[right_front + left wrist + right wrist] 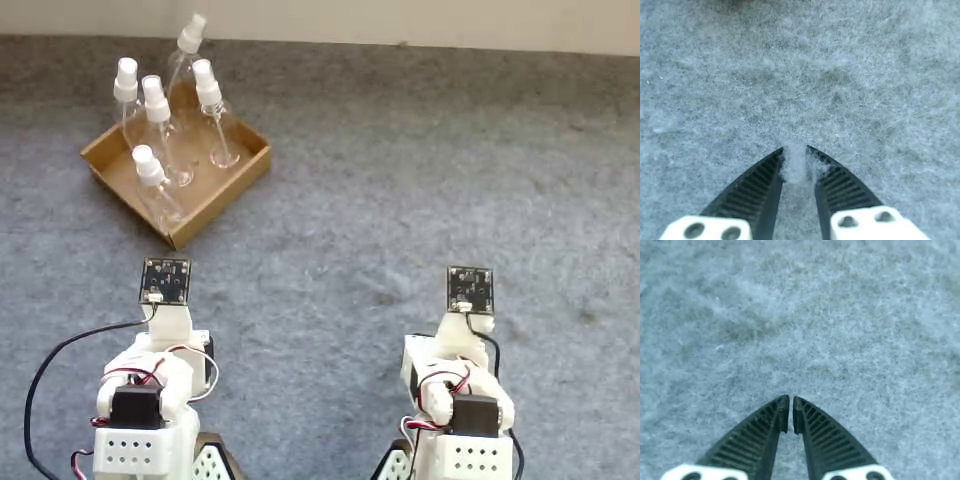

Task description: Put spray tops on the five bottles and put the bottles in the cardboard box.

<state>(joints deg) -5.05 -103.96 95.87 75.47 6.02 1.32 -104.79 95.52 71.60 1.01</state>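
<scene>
We see the box [100, 165] at the far left of the grey felt bench [420, 170], turned corner-on to the arms. All five bottles are in it, each with a white top [155, 98] on. One bottle [130, 118] stands at the box's left side, one [172, 150] in the middle, one [220, 135] to the right, one [180, 80] at the far corner and one [162, 205] near the front corner. They stand close together; whether they touch we cannot tell. One arm [150, 400] and the other arm [460, 400] sit folded at the near edge, the left one close to the box. The left jaws point down at the felt, their tips a narrow gap apart, with nothing gripped. The right jaws are closed tip to tip over the felt, gripping nothing.
</scene>
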